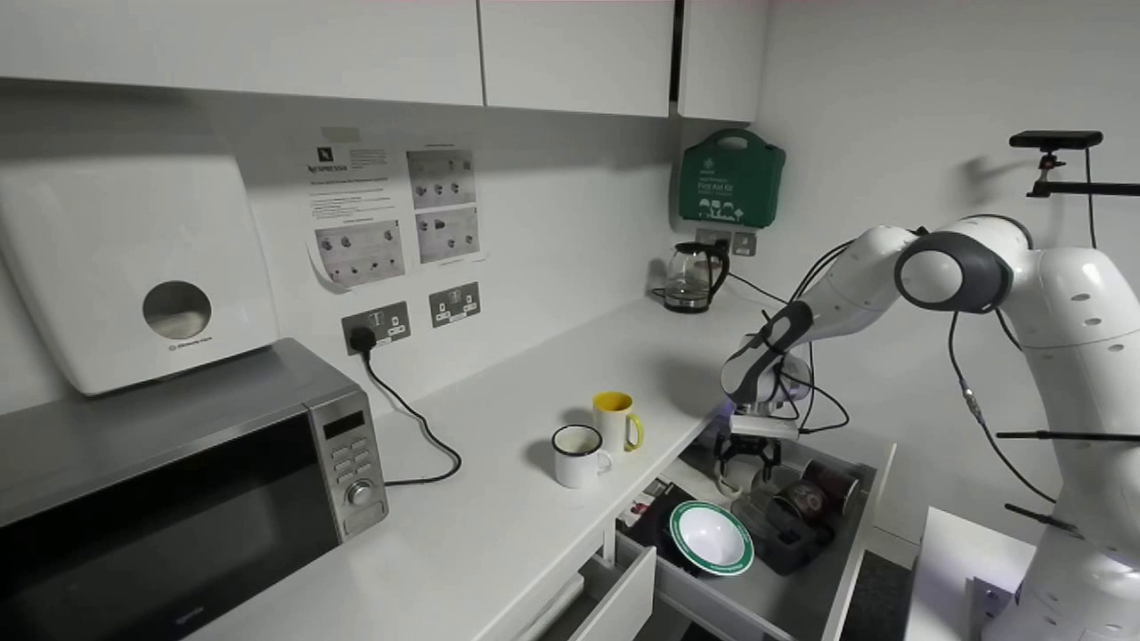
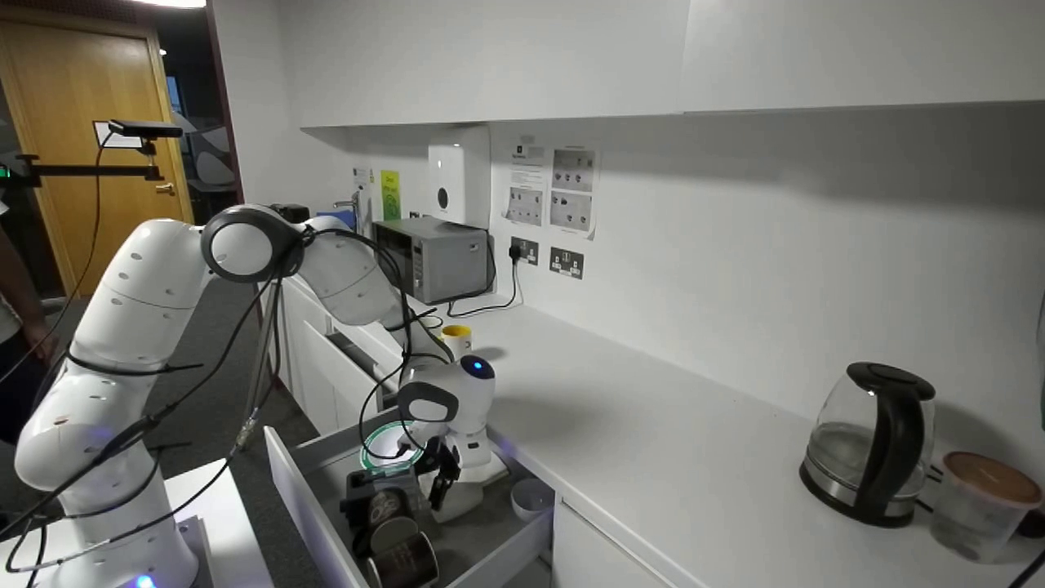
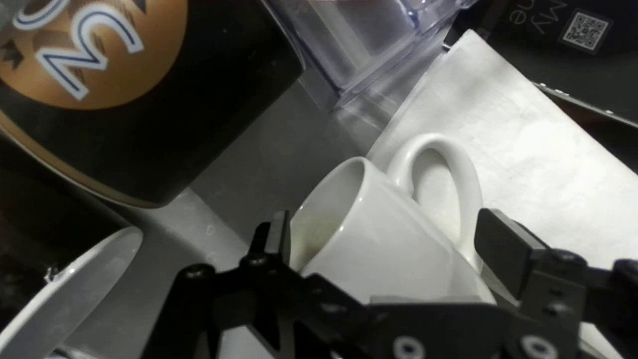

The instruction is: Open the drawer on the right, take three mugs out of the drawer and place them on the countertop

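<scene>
The drawer [image 2: 304, 502] stands pulled out below the countertop [image 1: 499, 499]. Two mugs rest upright on that countertop: a white mug with a dark rim [image 1: 577, 465] and a white mug with a yellow inside [image 1: 613, 429]. Inside the drawer a pale mug [image 3: 389, 234] is tipped over, its mouth toward the upper left and its handle at the upper right in the wrist view. My gripper [image 3: 391, 242] is down in the drawer, jaws wide apart on either side of this mug. The left finger is close to the mouth, the right one by the handle; contact is unclear.
Dark paper cups [image 2: 404, 562], a clear plastic box [image 3: 359, 45], white paper [image 3: 543, 144] and a green-rimmed bowl [image 1: 711, 537] share the drawer. A small white bowl [image 2: 532, 498] sits near its side wall. A smaller drawer [image 1: 623, 596] juts out alongside. The kettle [image 1: 691, 280] stands farther back.
</scene>
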